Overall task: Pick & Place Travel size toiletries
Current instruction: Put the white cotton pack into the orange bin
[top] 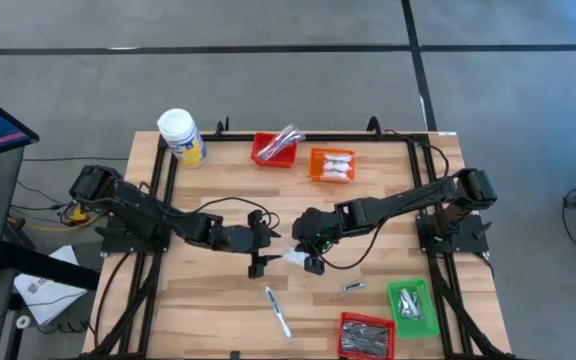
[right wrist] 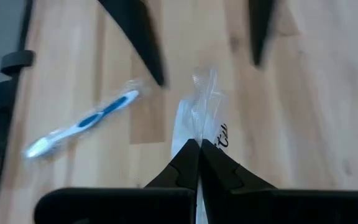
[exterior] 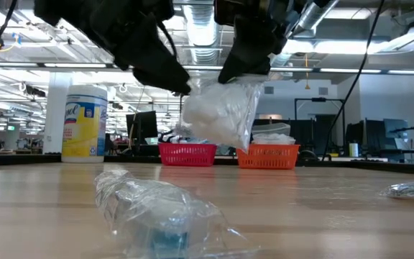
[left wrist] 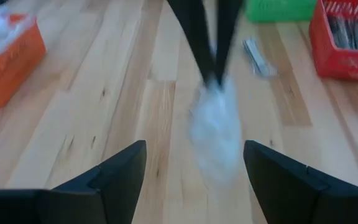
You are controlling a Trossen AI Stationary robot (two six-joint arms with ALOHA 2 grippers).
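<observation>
**Packet pinched by one edge, hanging limp**

Packet point(exterior: 221, 111) hangs in the air above the middle of the surface point(top: 218, 300), on the near side of the orange basket point(top: 332, 165). My right claw point(right wrist: 199, 146) is closed on its top edge. It is clear film around something soft and white, and I judge it very light, floppy and slick; the film bunches where the fingers meet. The seam is a thin hold, so I would rather take the padded body across its width. My left claw point(left wrist: 194, 162) faces the packet with its fingers spread wide, holding nothing, just beside it. A wrapped toothbrush point(right wrist: 82, 124) lies flat on the surface nearer me than the basket; stiffer, best pinched mid-handle.
</observation>
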